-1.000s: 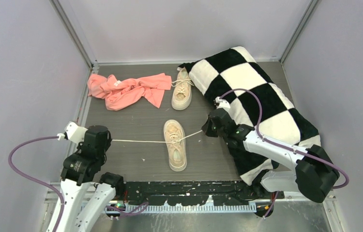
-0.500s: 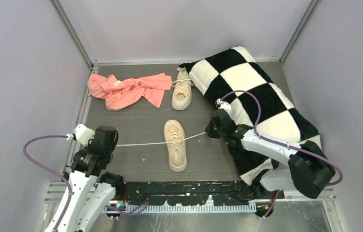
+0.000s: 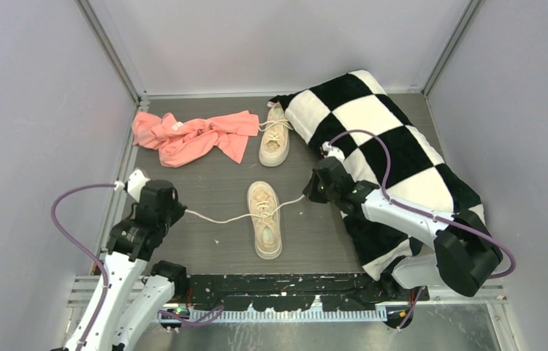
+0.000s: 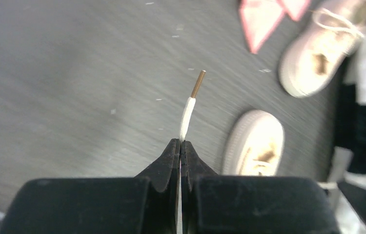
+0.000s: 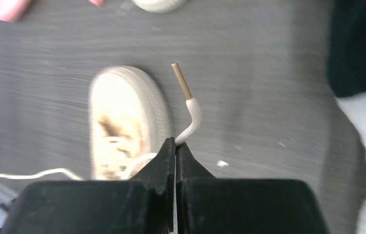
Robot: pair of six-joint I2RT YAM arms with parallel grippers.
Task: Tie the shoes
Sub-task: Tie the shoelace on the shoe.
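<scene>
The near shoe lies mid-table, toe away from the arms; its cream laces run out to both sides. My left gripper is shut on the left lace, which sags a little. In the left wrist view the lace end with its brown tip sticks out past the left gripper. My right gripper is shut on the right lace. The right wrist view shows that lace end bent above the right gripper, with the near shoe to its left. The far shoe sits at the back.
A pink cloth lies crumpled at the back left. A black-and-white checkered pillow fills the right side, and my right arm lies along its near edge. Grey walls close in the table on three sides.
My left gripper has moved forward and right toward the near shoe, and the left lace has gone from taut to slack. My right gripper has barely shifted.
</scene>
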